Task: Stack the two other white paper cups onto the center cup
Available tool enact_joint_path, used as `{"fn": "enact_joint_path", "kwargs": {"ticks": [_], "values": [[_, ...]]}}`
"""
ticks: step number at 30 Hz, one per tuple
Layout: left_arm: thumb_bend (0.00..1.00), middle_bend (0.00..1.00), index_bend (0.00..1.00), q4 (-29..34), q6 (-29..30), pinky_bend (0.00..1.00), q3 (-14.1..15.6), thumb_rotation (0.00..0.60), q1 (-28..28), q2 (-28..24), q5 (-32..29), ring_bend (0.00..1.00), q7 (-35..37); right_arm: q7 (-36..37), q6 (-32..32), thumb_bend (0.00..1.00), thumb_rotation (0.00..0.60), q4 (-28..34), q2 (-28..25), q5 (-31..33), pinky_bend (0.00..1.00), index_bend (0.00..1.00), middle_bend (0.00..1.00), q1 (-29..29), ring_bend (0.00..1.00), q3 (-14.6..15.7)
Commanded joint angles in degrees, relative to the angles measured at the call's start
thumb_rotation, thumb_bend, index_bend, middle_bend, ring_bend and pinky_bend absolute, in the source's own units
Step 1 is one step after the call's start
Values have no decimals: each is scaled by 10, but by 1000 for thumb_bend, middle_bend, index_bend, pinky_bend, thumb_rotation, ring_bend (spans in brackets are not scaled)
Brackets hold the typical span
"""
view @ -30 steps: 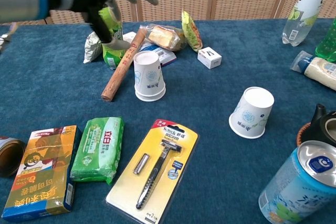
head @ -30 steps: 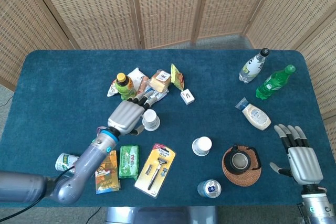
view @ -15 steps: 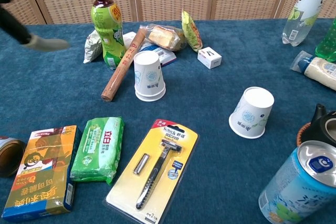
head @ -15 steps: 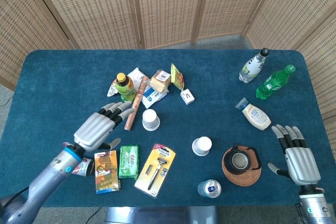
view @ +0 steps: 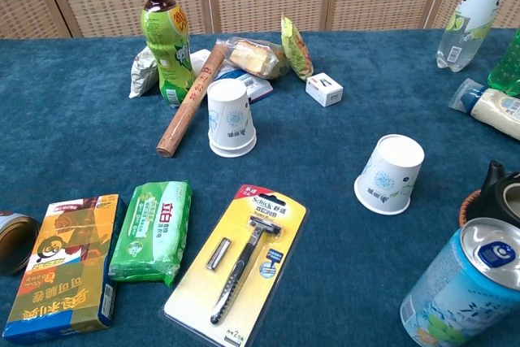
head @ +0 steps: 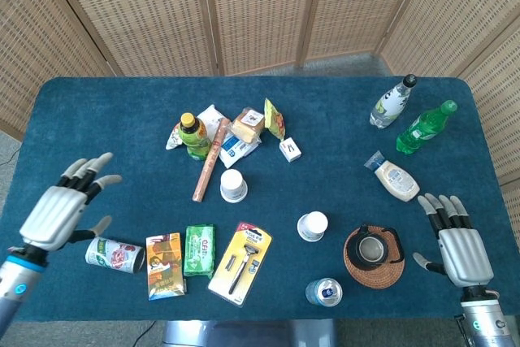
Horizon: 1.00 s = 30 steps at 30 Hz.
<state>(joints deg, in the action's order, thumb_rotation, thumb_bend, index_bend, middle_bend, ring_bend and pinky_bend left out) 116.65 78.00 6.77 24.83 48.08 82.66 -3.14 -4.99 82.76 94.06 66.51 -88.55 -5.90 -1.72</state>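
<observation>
Two white paper cups stand upside down on the blue table. One cup (head: pixel 233 185) (view: pixel 230 118) is near the middle, beside a brown roll. The other cup (head: pixel 313 226) (view: pixel 391 174) is to its front right. I see no third separate cup. My left hand (head: pixel 61 210) hovers over the table's front left, far from both cups, fingers spread and empty. At the front right edge my right hand (head: pixel 459 241) is held flat with its fingers apart, holding nothing. The chest view shows neither hand.
Behind the middle cup lie a brown roll (head: pixel 210 171), a green tea bottle (head: pixel 192 135) and snack packets (head: pixel 248 126). A razor pack (head: pixel 240 262), green pack (head: pixel 199 249), orange box (head: pixel 164 265) and lying can (head: pixel 114 253) fill the front left. An upright can (head: pixel 324 292), a teapot (head: pixel 372 251) and bottles (head: pixel 425 126) are on the right.
My left hand has drawn back from beside the middle cup to the table's front left edge, empty. The cups have not moved. My right hand stayed nearly still.
</observation>
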Motion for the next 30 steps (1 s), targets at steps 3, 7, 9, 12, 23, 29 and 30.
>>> {"fn": "enact_joint_path", "kwargs": {"ticks": [3,7,9,12,23,29,30], "values": [[394,0,215,-9,29,3,16,600,-48,-24,10,0,25,-9,6,25,600,5,0,0,0,0,0,2,0,0],[394,0,216,-25,53,0,21,600,-81,-23,32,0,46,-17,14,25,600,12,-1,-3,0,0,0,6,0,0],[394,0,215,-31,58,0,21,600,-91,-22,35,0,53,-20,15,25,600,15,-1,-5,0,0,0,7,0,0],[394,0,213,-37,58,0,18,600,-101,-22,36,0,66,-19,13,27,600,23,-3,-8,0,0,0,5,0,1],[395,0,209,-44,53,0,2,600,-120,-20,55,0,73,-60,-13,26,600,84,-36,-23,0,0,0,-30,0,-19],[394,0,206,-45,42,0,-5,600,-124,-29,59,0,75,-102,-56,25,600,137,-48,-38,0,0,0,-59,0,-17],[394,0,204,-44,40,0,-6,600,-124,-31,58,0,75,-112,-64,26,600,142,-48,-38,0,0,0,-64,0,-17]]}}
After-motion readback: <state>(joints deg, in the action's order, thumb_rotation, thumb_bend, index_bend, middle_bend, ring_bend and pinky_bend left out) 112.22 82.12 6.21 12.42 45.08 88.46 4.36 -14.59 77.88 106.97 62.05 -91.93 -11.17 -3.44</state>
